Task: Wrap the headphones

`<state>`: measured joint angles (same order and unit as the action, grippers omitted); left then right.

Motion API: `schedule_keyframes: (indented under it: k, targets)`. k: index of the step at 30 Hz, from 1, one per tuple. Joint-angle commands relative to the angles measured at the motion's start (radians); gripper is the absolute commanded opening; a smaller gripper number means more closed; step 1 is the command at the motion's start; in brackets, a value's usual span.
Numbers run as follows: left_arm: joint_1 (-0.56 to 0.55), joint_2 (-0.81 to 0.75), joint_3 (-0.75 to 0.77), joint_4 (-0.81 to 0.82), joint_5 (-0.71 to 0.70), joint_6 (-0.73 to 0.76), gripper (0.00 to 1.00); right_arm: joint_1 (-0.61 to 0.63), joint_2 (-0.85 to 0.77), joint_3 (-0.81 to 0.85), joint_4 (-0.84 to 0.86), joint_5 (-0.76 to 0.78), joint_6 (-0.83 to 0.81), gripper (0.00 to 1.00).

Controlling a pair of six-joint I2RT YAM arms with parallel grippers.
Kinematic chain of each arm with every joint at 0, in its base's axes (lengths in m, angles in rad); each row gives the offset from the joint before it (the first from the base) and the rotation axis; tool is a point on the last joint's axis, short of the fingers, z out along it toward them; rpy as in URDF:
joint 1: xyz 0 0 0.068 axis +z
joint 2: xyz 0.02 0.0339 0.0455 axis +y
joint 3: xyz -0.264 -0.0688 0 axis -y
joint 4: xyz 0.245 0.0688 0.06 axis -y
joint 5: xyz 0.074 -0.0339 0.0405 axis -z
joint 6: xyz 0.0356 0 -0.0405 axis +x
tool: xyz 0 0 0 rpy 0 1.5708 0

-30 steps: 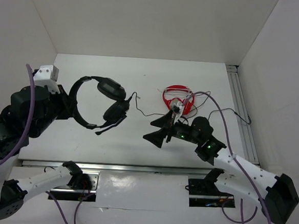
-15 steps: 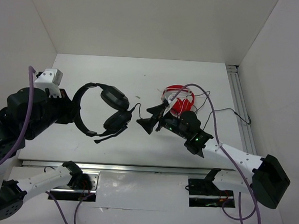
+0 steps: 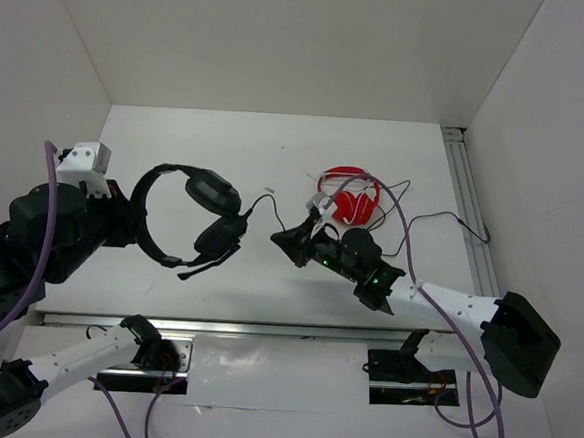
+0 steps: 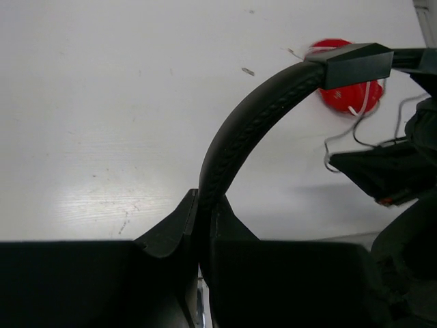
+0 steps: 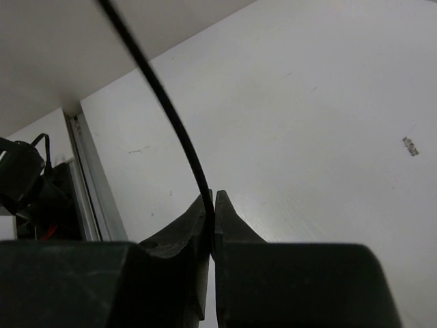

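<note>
The black right gripper (image 3: 280, 240), wide open a second ago, has moved toward the all-black over-ear headphones (image 3: 212, 187). Its jaws have now closed on the thin black cable (image 5: 171, 116) between its tips.

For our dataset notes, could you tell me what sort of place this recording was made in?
Likely a lab robot cell: a white table enclosed by plain white panels, with an aluminium rail along its right side.

Seen from above, the headphones (image 3: 212, 189) hang over the table (image 3: 277, 143) at nine o'clock of its centre, headband in the left gripper (image 3: 134, 218) at their nine o'clock, their cable (image 3: 262, 202) running toward three o'clock into the right gripper (image 3: 282, 240), the other headset (image 3: 350, 199) lying at that gripper's two o'clock.
</note>
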<state>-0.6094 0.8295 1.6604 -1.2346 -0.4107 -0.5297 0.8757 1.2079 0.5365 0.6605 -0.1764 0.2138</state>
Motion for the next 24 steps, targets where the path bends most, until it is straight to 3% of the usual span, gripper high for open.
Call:
schedule_keyframes:
  k: [1,3,10,13,18,24]
  targets:
    - [-0.001,-0.029,-0.097,0.095,-0.184,-0.029,0.00,0.057,-0.112,-0.007,-0.040,0.190,-0.025,0.08]
    - [-0.001,-0.041,-0.171,0.127,-0.291,-0.029,0.00,0.084,-0.186,0.011,-0.122,0.332,-0.025,0.01]
    - [-0.024,-0.078,-0.375,0.224,-0.324,-0.033,0.00,0.199,-0.352,0.120,-0.480,0.595,-0.045,0.00]
    - [-0.035,-0.088,-0.421,0.315,-0.225,0.055,0.00,0.209,-0.363,0.184,-0.580,0.575,-0.069,0.00]
    - [-0.035,-0.060,-0.487,0.360,-0.109,0.077,0.00,0.209,-0.363,0.250,-0.668,0.434,-0.128,0.00]
    - [-0.035,0.036,-0.487,0.336,-0.209,0.045,0.00,0.255,-0.329,0.373,-0.882,0.250,-0.231,0.00]
